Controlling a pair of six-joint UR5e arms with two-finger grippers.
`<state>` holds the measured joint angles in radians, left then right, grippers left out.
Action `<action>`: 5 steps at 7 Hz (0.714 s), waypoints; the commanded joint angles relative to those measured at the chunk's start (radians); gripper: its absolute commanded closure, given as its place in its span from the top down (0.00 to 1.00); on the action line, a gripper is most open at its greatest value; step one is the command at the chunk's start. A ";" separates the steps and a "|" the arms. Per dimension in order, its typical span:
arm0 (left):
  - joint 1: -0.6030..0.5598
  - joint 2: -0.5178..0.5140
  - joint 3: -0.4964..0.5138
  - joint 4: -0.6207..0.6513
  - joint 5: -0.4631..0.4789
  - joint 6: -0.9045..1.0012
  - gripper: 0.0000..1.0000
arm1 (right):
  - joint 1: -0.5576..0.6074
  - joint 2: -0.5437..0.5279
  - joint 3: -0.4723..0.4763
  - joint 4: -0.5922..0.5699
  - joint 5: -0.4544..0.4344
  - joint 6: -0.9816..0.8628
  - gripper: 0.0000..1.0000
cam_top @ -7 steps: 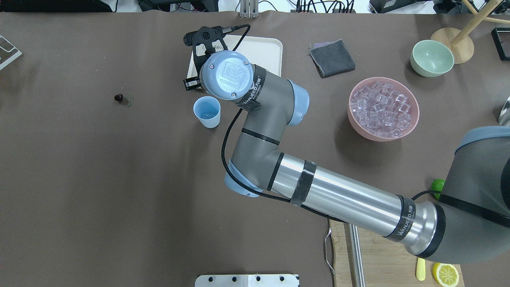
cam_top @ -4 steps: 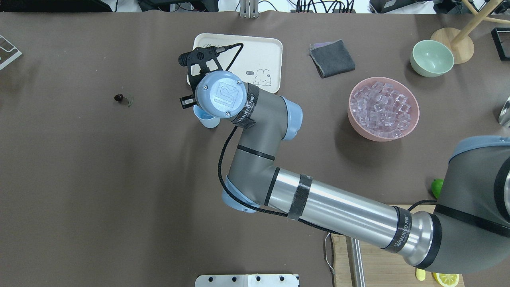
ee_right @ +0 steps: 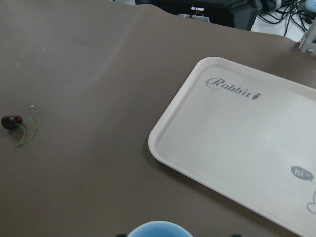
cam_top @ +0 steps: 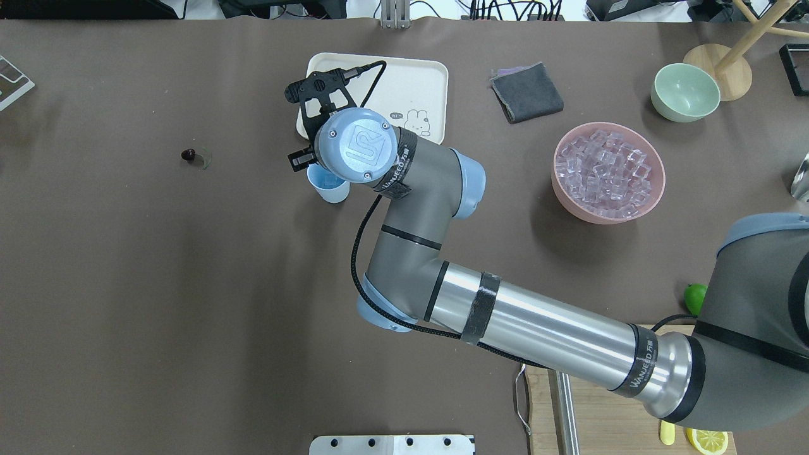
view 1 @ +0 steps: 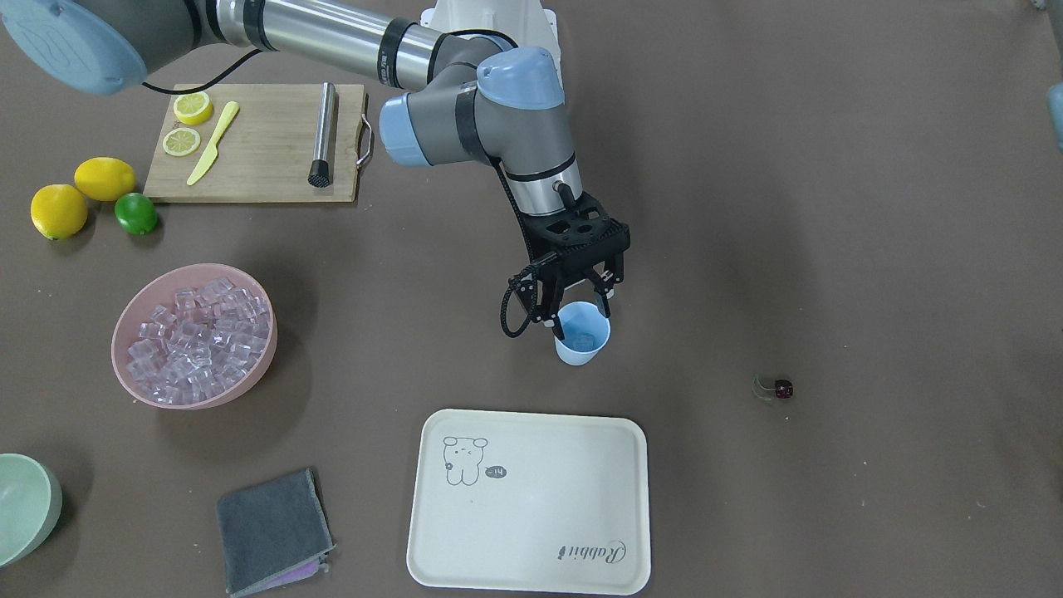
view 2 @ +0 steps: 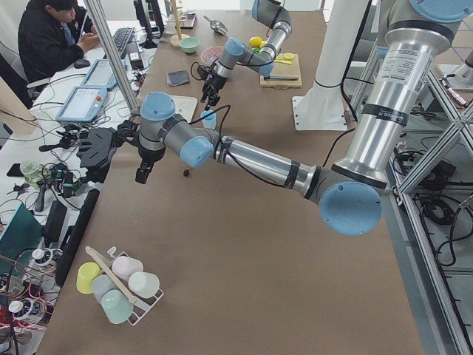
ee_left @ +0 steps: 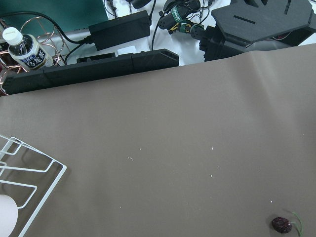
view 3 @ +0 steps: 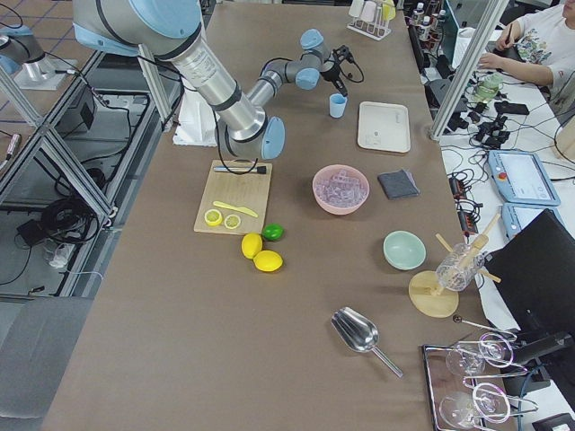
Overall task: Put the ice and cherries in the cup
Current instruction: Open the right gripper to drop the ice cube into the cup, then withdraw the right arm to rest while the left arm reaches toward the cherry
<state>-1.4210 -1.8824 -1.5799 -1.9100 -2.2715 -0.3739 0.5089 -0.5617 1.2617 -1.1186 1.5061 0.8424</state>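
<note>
The light-blue cup [view 1: 581, 349] stands upright mid-table, just before the white tray. My right gripper [view 1: 579, 314] hangs right over it, open, with a finger on either side of the rim; one clear cube seems to lie inside the cup. In the overhead view the wrist hides a small part of the cup [cam_top: 328, 191]. The ice [view 1: 195, 332] fills a pink bowl [view 1: 124, 316]. The cherry [view 1: 782, 387] lies alone on the table and also shows in the left wrist view [ee_left: 282, 224]. My left gripper [view 2: 140, 176] hovers near it; I cannot tell whether it is open or shut.
A white tray [view 1: 531, 531] lies beyond the cup. A grey cloth [view 1: 270, 519], a pale green bowl [view 1: 21, 507], a cutting board [view 1: 257, 166] with lemon slices, two lemons and a lime [view 1: 135, 213] lie on my right side.
My right gripper moved a little back toward me at the cup, then shifted slightly. The cup, cherry and bowl have not moved.
</note>
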 commanded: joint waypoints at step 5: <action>0.147 -0.131 -0.005 0.006 0.003 -0.180 0.98 | 0.547 -0.390 0.276 -0.064 0.589 -0.084 1.00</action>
<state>-1.3343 -1.9829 -1.5841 -1.8996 -2.2753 -0.5000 0.9278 -0.8390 1.4694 -1.1637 1.9736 0.8116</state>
